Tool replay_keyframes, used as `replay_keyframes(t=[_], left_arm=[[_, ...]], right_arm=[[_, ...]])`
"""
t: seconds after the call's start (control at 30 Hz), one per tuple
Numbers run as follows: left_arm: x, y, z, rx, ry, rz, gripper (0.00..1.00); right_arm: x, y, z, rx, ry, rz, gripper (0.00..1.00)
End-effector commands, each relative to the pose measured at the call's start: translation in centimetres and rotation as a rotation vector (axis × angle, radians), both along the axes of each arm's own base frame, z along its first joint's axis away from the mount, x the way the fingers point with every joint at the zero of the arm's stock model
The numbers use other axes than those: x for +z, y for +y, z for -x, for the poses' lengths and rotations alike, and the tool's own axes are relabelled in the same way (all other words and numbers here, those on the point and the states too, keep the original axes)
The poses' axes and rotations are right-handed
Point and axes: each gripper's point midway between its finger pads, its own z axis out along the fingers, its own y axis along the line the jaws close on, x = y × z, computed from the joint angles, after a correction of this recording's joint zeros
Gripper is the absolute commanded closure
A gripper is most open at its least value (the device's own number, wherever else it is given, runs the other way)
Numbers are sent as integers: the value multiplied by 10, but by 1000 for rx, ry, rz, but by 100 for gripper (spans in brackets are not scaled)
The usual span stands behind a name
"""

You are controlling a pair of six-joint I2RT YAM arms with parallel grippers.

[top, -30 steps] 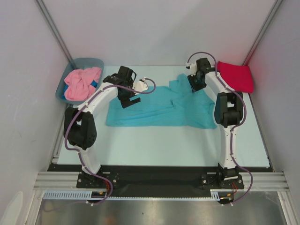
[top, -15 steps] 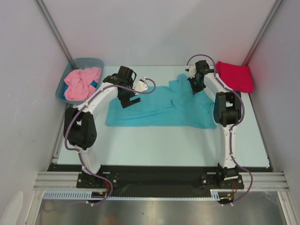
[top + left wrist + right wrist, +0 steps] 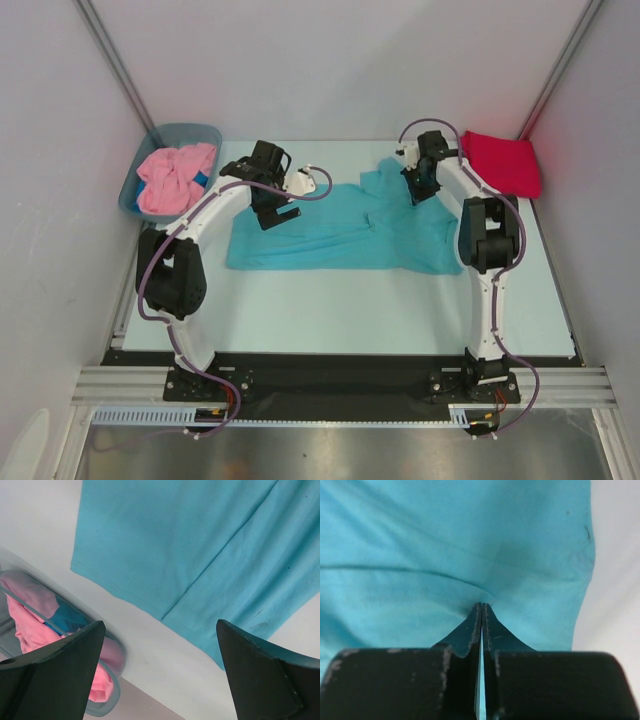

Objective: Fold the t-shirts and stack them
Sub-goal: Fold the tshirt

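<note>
Turquoise soft cloth t-shirt [image 3: 340,235] lies spread flat across the middle of the frame, its upper right part pinched between the closed fingers of the right gripper [image 3: 481,606]. Toward the left, the left gripper [image 3: 160,624] hangs over the shirt's left part, jaws wide apart and holding nothing.

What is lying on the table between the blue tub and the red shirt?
The turquoise t-shirt, spread out; the top view shows it.
</note>
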Motion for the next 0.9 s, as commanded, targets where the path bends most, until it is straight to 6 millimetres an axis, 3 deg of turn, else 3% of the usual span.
replay_keyframes(t=[0.0,0.03,0.2,0.33,0.6,0.87], left_arm=[[8,-5,-5,-19,-30,-1,0],[7,-5,-5,-21,-29,-3,0],[3,-6,-6,-19,-20,-5,0],[4,-6,-8,-23,-27,-11,0],[8,-1,-11,-34,-44,-43,0],[8,5,-11,-46,-66,-70,0]], right_arm=[[65,7,8,31,-104,-29,100],[62,6,14,37,-91,-21,100],[85,3,26,55,-123,-14,100],[86,4,42,86,-99,-24,100],[46,3,103,218,82,-14,100],[34,-4,134,287,164,13,100]])
